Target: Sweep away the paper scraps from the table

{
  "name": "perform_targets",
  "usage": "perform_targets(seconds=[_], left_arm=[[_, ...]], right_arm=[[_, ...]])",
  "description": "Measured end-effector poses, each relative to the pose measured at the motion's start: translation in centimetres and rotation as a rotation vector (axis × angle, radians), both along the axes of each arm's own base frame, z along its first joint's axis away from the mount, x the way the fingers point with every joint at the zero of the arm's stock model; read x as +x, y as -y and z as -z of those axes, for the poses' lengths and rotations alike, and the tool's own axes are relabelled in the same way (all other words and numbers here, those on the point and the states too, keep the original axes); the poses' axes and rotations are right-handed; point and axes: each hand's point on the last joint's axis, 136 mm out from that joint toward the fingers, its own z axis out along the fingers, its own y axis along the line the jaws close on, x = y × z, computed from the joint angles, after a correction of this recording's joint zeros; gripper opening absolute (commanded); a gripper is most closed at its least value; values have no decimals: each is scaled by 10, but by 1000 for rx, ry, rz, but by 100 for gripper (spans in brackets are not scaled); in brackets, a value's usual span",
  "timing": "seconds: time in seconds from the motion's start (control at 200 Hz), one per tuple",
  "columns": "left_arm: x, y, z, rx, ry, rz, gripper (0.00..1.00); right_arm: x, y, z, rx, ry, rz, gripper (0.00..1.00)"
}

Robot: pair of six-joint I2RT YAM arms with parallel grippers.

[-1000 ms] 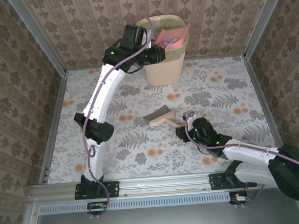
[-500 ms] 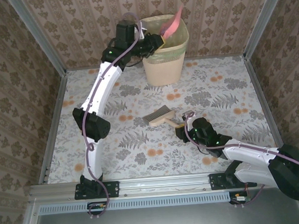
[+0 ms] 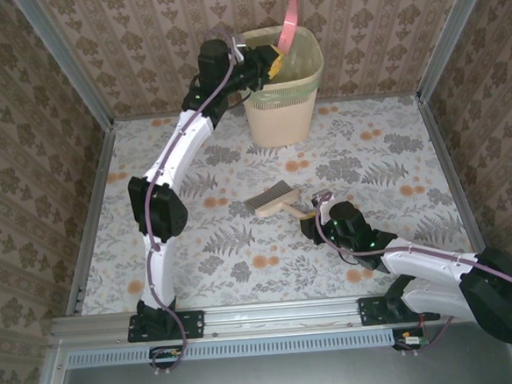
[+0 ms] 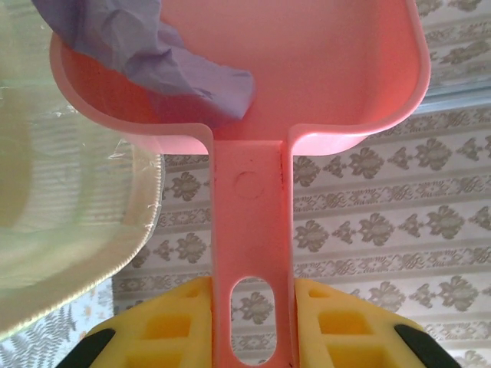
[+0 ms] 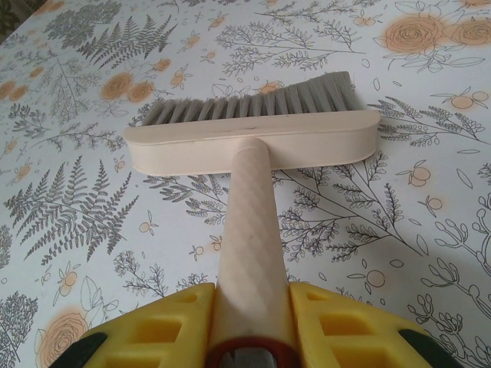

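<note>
My left gripper (image 3: 271, 65) is shut on the handle of the pink dustpan (image 3: 291, 20), tipped up on edge over the beige waste bin (image 3: 284, 85). In the left wrist view the dustpan (image 4: 307, 69) rises from my yellow fingers (image 4: 173, 326), and a lilac-purple paper scrap (image 4: 165, 57) lies in its pan beside the bin's rim (image 4: 69, 199). My right gripper (image 3: 308, 216) is shut on the cream handle of a hand brush (image 3: 271, 197), holding the handle up off the table (image 3: 393, 147). The right wrist view shows the brush (image 5: 253, 138), grey bristles pointing away, tilted over the cloth.
Brown damask walls and aluminium rails (image 3: 278, 315) frame the table. The bin stands at the back centre against the wall. Open cloth lies left (image 3: 128, 245) and right of the brush.
The left arm has tipped the dustpan from lying over the bin's rim to standing nearly upright above it. The right arm and brush have stayed put.
</note>
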Motion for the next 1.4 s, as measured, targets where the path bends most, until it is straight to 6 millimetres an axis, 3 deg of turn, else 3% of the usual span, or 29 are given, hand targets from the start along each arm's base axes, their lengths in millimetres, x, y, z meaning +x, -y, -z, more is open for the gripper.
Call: perform_targets(seconds=[0.275, 0.595, 0.96, 1.185, 1.29, 1.4], left_arm=[[7, -1, -9, -135, -23, -19, 0], [18, -6, 39, -191, -123, -85, 0], [9, -19, -14, -317, -25, -106, 0], [1, -23, -24, -327, 0, -99, 0], [-15, -23, -28, -293, 29, -75, 0], [-45, -24, -36, -230, 86, -29, 0]], right_arm=[[1, 0, -1, -4, 4, 5, 0], [2, 0, -2, -4, 5, 6, 0], [2, 1, -2, -7, 7, 8, 0], [2, 1, -2, -9, 9, 13, 0], [3, 2, -2, -10, 10, 16, 0], [3, 2, -3, -10, 13, 19, 0]])
